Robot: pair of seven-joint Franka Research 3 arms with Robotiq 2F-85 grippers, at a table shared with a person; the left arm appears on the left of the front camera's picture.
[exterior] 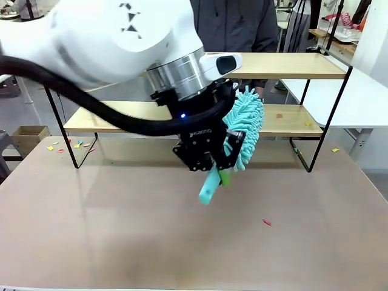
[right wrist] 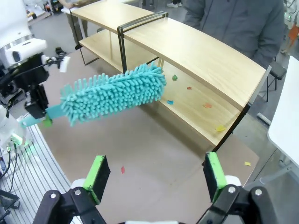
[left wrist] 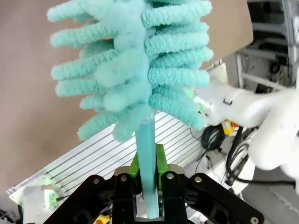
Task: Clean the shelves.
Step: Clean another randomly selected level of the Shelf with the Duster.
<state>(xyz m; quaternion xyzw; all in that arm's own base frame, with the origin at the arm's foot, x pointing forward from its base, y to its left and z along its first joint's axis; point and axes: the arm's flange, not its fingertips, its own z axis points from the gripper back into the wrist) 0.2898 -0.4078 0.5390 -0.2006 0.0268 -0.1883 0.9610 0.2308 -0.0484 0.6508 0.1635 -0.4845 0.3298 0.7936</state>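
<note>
Your left hand (exterior: 213, 159) pinches the duster (exterior: 244, 128) high on its handle (right hand (right wrist: 154, 179) spread); it may twist against the shelves (exterior: 291, 119).

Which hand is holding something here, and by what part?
The left hand is shut on the duster, gripping its handle just below the fluffy head. The right hand is open and holds nothing.

Wide two-tier rack of light wooden boards on a thin black metal frame (exterior: 285, 121) stands at the far side of a matte brown tabletop (exterior: 121, 230). Small coloured paper scraps (exterior: 280, 115) lie on the rack's lower board toward its right end. More scraps (exterior: 66, 145) on the tabletop beside the rack's left leg; one red scrap (exterior: 266, 222) lies in front of the rack, well apart.
</note>
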